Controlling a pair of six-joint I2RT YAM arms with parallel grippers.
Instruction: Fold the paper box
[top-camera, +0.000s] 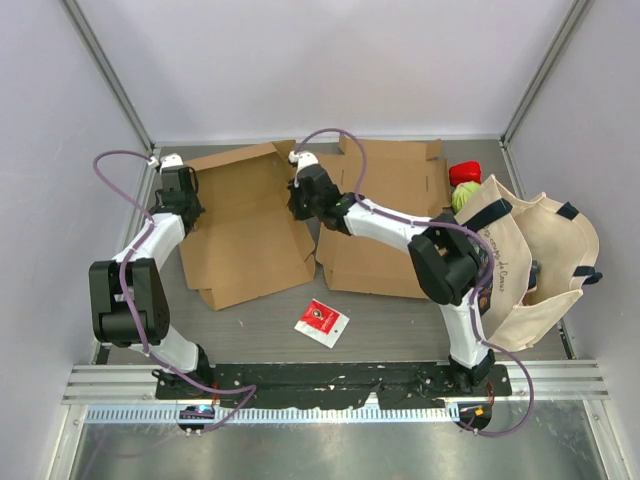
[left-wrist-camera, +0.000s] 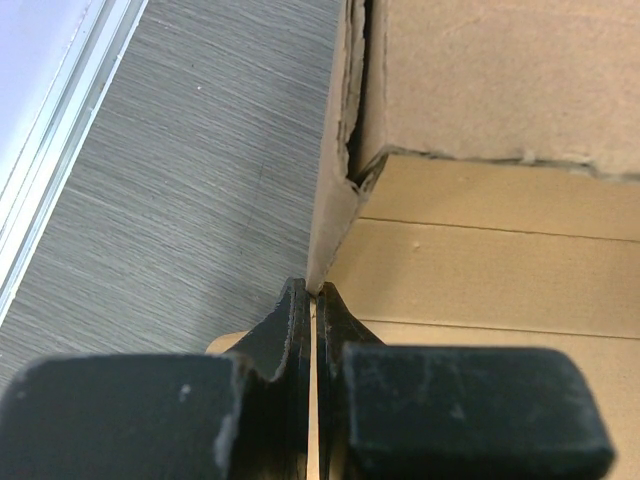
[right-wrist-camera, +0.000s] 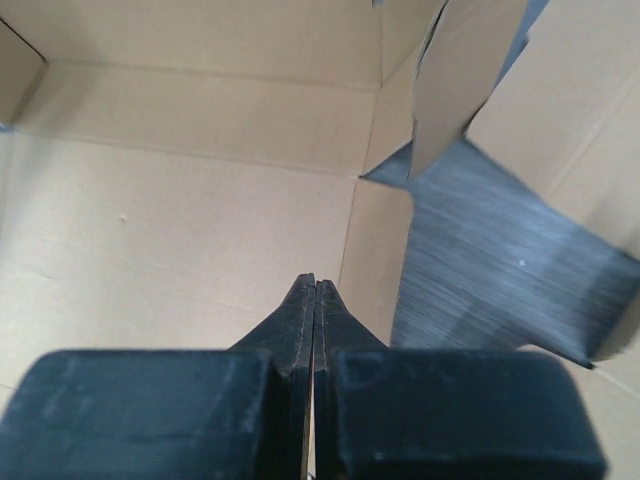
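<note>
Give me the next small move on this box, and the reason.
Probably slide the shut right gripper sideways against the right wall to press it upright. The left gripper pinches the raised left wall of the box, while the right one sits over the floor panel, holding nothing.

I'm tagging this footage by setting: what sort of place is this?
Likely a robot lab cell: plain white enclosure walls, grey wood-grain tabletop, two black-and-white arms bolted at its near edge.

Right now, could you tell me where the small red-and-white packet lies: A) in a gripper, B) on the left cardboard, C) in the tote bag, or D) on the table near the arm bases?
D: the packet lies flat on the table, touching nothing else.
</note>
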